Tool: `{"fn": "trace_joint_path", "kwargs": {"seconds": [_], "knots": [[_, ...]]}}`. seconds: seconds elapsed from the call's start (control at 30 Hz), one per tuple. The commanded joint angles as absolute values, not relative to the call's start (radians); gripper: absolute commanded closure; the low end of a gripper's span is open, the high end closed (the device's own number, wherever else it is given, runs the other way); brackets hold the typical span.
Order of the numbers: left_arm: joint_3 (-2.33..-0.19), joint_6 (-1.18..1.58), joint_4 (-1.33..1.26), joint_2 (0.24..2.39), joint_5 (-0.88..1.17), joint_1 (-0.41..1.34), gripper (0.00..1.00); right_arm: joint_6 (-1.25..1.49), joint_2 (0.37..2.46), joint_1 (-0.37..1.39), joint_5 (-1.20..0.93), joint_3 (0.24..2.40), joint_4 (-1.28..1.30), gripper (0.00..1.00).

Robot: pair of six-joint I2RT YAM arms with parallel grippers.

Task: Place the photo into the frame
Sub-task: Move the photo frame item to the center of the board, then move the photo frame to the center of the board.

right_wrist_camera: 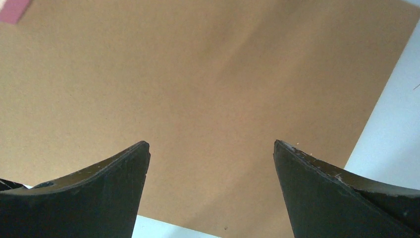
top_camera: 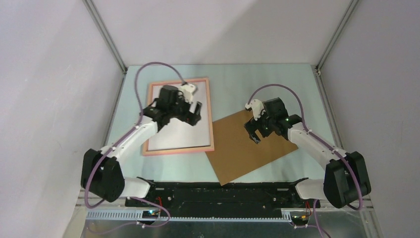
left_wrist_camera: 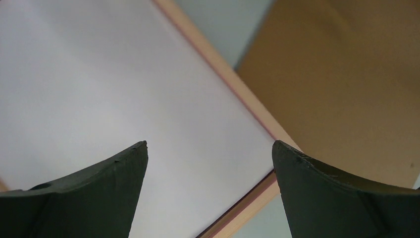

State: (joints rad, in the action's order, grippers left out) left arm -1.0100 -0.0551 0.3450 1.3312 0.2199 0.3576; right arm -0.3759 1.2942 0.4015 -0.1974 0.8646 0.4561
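**Asker:** Where is the photo, and where is the frame?

**Describer:** Seen from above, the salmon-pink frame [top_camera: 210, 119] lies flat on the pale tabletop [top_camera: 247, 84], its long axis running away from the arm bases. The photo [top_camera: 178, 134] appears as a plain white rectangle inside the frame, reaching its rails wherever the arm does not hide them. No printed scene shows, so I judge it lies face down.

**Asker:** What are the arms doing?

**Describer:** The left fingers [top_camera: 192, 116] hang over the far right part of the frame, spread wide with nothing between them. In the left wrist view, the white sheet and the frame's right rail show below, along with some brown board and pale tabletop. The right fingers [top_camera: 253, 134] are also spread wide and hold nothing. They hover over a brown backing board [top_camera: 242, 148] to the right of the frame.

**Asker:** How does that board lie?

**Describer:** It lies flat and turned diagonally to the frame. One corner is tucked under the frame's right side.

**Asker:** What matters for the next move?

**Describer:** In my judgement the photo is already seated. If the board goes on next, it lies directly under the right fingers, so the right arm is the nearer one. The board would have to swing left and turn to match the frame's long axis.
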Motion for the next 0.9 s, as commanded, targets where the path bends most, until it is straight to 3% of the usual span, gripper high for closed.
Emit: {"fn": "trace_joint_path", "kwargs": {"seconds": [0.0, 0.37, 0.87], "knots": [[-1.086, -0.207, 0.331, 1.434, 0.073, 0.526, 0.00, -0.420, 1.318, 0.402, -0.185, 0.896, 0.517, 0.02], [-1.291, -0.243, 0.333, 1.774, 0.031, 0.714, 0.00, -0.550, 1.426, 0.328, -0.172, 0.817, 0.515, 0.05], [-1.252, -0.224, 0.348, 1.877, 0.052, 0.734, 0.03, -0.682, 1.607, 0.211, -0.072, 0.798, 0.443, 0.09]]}}
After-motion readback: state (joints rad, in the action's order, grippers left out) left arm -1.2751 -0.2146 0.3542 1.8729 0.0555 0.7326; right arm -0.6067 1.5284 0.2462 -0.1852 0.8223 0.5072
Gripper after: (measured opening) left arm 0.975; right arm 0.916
